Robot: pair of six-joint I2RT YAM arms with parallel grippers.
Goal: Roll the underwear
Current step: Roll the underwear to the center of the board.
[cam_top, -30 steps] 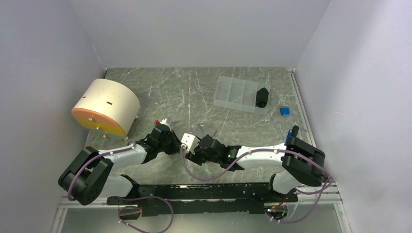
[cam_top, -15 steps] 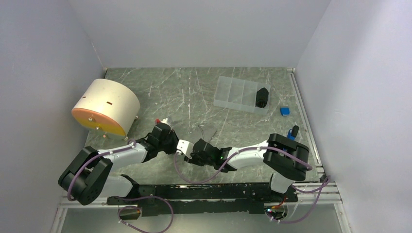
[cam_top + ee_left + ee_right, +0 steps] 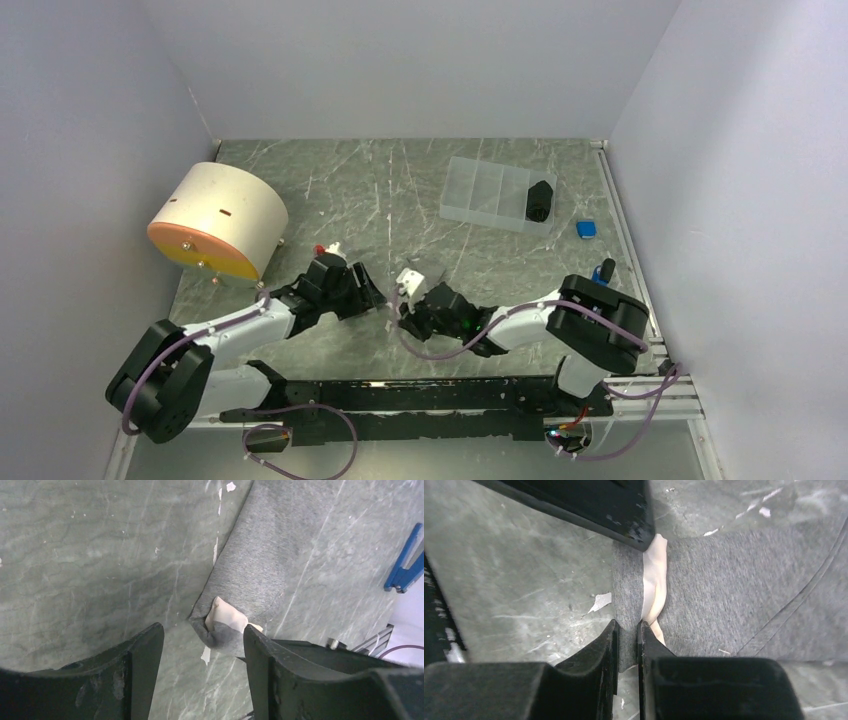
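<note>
The counter [image 3: 400,190] is grey-green marble, and the underwear [image 3: 255,575] is grey cloth that pretty much vanishes against it from the top camera, so I'm going off the wrist cams here. It lies flat near the front middle of the counter, right where the two arms meet nose to nose.

What matters is which way the cloth runs. In the left wrist view it stretches as a long strip away from the fingers, up and off to the right, with only its near corner at the tips. So its long axis points away from the arms, toward the back of the counter.

The left end effector [image 3: 200,637] is spread, straddling that corner and holding nothing. The right end effector [image 3: 627,630] is nearly pressed together, and it looks to me like it's pinching the folded edge of the underwear, with the rest of the cloth lying to one side of it.

At that corner the edge is turned over, showing a twist of cream lining [image 3: 655,575] just beside the right fingers.

My guess is both are about equally near, but the right one has the grip, so the roll has to start there and go along the strip.
</note>
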